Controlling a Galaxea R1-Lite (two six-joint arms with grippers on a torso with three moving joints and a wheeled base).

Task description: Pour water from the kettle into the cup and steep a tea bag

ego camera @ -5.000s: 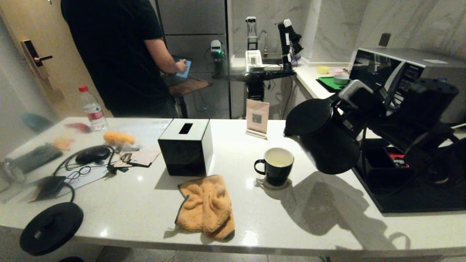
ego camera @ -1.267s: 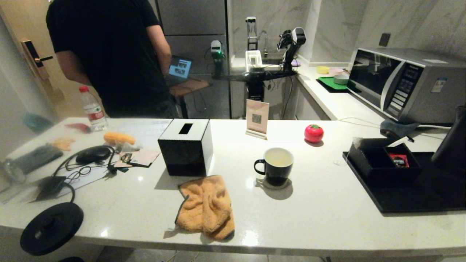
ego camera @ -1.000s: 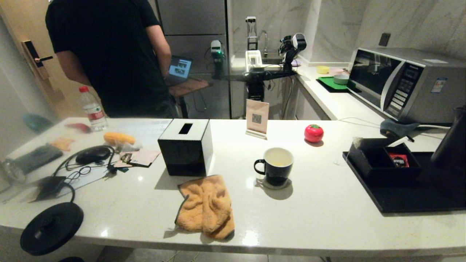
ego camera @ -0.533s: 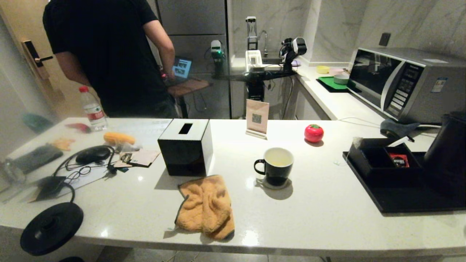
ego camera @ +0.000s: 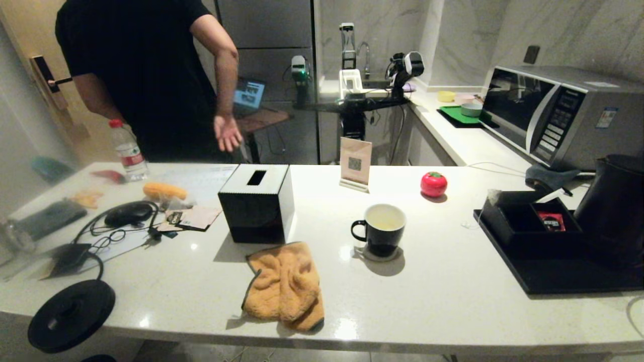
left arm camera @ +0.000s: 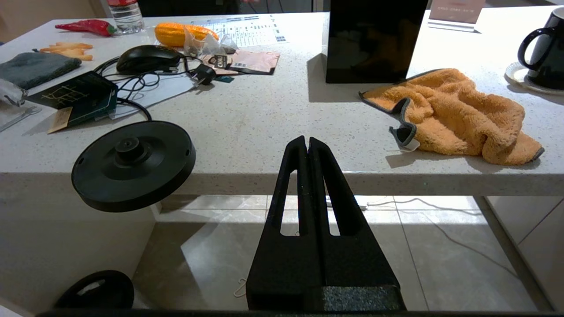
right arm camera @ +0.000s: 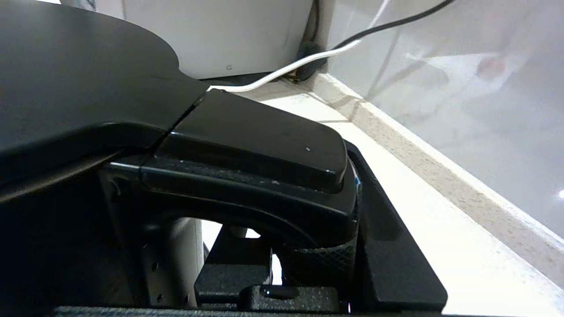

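Observation:
The black kettle (ego camera: 613,211) is upright at the right end of the black tray (ego camera: 553,276). In the right wrist view my right gripper (right arm camera: 308,251) is shut on the kettle's loop handle (right arm camera: 264,149); the head view does not show this gripper. The black cup (ego camera: 383,230) stands on a small coaster mid-counter, with pale yellowish water (ego camera: 385,219) inside. A small grey-beige tea bag (ego camera: 491,194) sits at the corner of the black box, its string trailing onto the counter. My left gripper (left arm camera: 307,141) is shut and empty, above counter height, just out past the front edge.
A black tissue box (ego camera: 256,201) and an orange cloth (ego camera: 284,284) lie left of the cup. The kettle's base disc (ego camera: 70,314) overhangs the front left edge. A red tomato (ego camera: 433,184), a black box (ego camera: 533,223), a microwave (ego camera: 558,113) and a person (ego camera: 151,75) behind the counter.
The kettle, tilted beside the cup five seconds ago, has swung right, then come back in from the right edge, upright at the tray. The person has turned and lowered an arm.

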